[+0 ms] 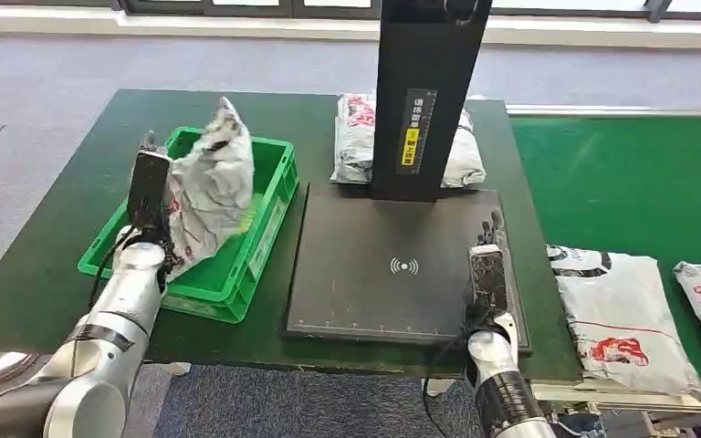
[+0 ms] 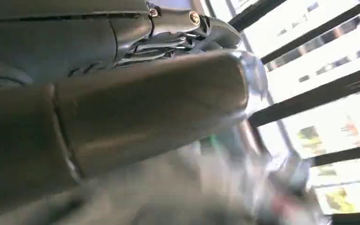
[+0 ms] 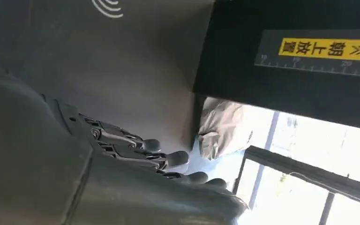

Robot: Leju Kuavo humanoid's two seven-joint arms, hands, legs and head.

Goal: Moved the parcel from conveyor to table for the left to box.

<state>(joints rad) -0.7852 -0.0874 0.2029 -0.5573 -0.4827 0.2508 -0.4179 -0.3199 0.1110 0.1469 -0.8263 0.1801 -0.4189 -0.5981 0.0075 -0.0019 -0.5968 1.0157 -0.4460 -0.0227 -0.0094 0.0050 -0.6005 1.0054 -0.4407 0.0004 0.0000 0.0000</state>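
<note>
Green covers nearly everything we work on: the surface (image 1: 55,246) under our arms and the conveyor (image 1: 639,182) on our right, where two more grey mail bags (image 1: 622,315) lie near its front edge. On the surface sits a black scanning plate (image 1: 365,274) with its dark upright post (image 1: 424,91), and behind the post rests another grey bag (image 1: 358,137). To the left, just beside the plate, stands the green box (image 1: 269,228). We judge the task nearly finished for this parcel (image 1: 210,187): it is off the conveyor and past the plate, hanging crumpled and upright over the box, its lower end down inside the walls, so what remains is to draw the arm clear, then see to the bags waiting on the conveyor. Our left hand (image 1: 149,196) is letting go of the parcel at its side, fingers open beside the plastic. Our right hand (image 1: 490,265) holds nothing, its fingers straight and close together, hovering low at the plate's right edge; whether it touches the plate we cannot tell.
</note>
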